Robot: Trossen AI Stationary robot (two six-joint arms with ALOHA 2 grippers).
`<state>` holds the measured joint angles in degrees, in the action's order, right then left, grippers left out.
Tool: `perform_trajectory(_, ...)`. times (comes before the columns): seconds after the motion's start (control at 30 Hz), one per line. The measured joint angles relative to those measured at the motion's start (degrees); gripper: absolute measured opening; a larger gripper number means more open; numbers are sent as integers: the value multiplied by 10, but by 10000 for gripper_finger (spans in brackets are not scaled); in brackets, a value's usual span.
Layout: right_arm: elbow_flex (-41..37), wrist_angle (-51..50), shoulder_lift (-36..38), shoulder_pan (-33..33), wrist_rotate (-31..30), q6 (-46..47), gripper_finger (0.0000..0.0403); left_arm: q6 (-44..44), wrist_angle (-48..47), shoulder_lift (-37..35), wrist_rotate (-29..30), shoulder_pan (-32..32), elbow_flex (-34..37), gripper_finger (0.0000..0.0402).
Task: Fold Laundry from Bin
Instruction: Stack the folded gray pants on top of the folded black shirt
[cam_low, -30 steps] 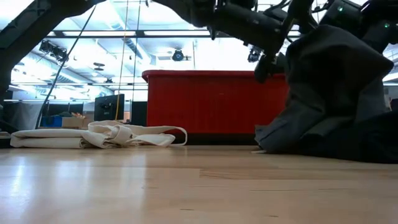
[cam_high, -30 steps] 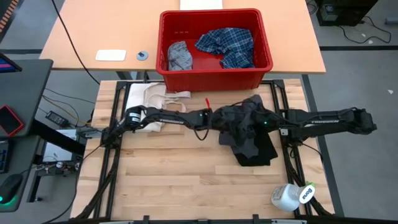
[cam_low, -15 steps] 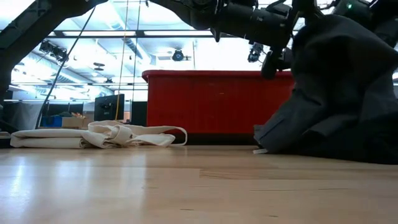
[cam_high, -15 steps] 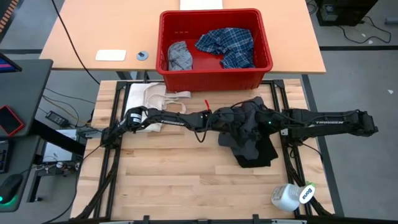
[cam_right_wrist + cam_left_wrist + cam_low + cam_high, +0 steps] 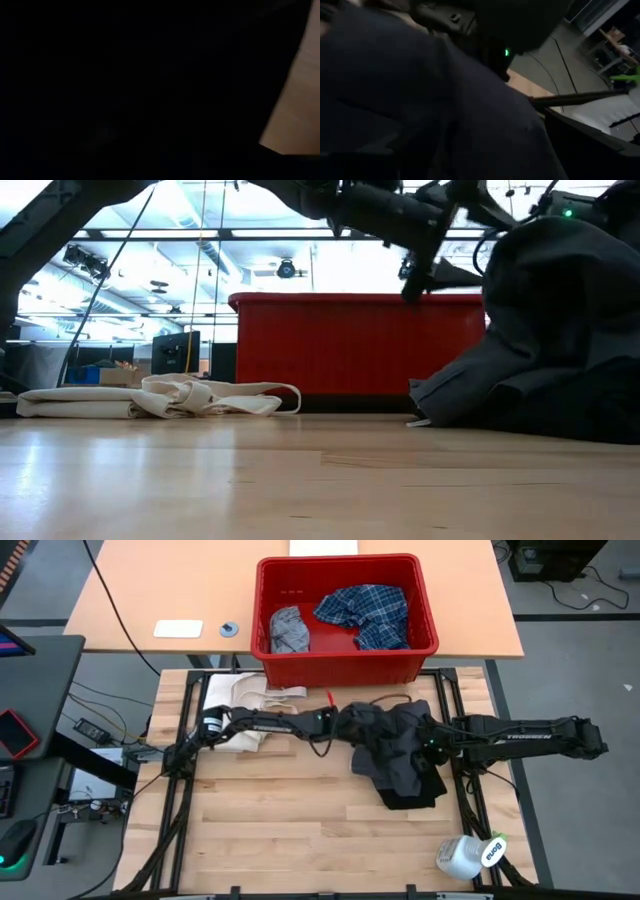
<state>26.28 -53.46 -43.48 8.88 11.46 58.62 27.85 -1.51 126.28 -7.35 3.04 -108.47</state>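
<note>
Both arms meet over the bunched black garment (image 5: 400,755) at centre-right of the bench (image 5: 290,840), the fold seemingly just starting; the left gripper is open, whether the right gripper is clamped cannot be told, and spreading it flat looks next.

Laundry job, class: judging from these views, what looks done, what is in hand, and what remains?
Done: one dark garment is out on the table, still bunched. In hand: the left gripper and right gripper are both at it. Left: a grey garment and the plaid shirt lie in the red bin; nothing looks folded.
</note>
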Motion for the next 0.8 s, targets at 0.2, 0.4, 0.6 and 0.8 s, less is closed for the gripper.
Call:
perform_trajectory(0.2,-1,-4,0,0,-13,-12,152,-22,-3,-33,-37,-2,0,364)
perform_trajectory(0.4,21,-21,0,-3,-15,-31,152,-135,-208,-61,23,9,-1,364)
perform_trajectory(0.6,81,-78,0,-2,-44,-44,152,-165,-242,-30,64,19,42,364)
perform_trajectory(0.8,110,-111,-4,-4,29,-3,152,-55,-18,-5,60,7,92,364)
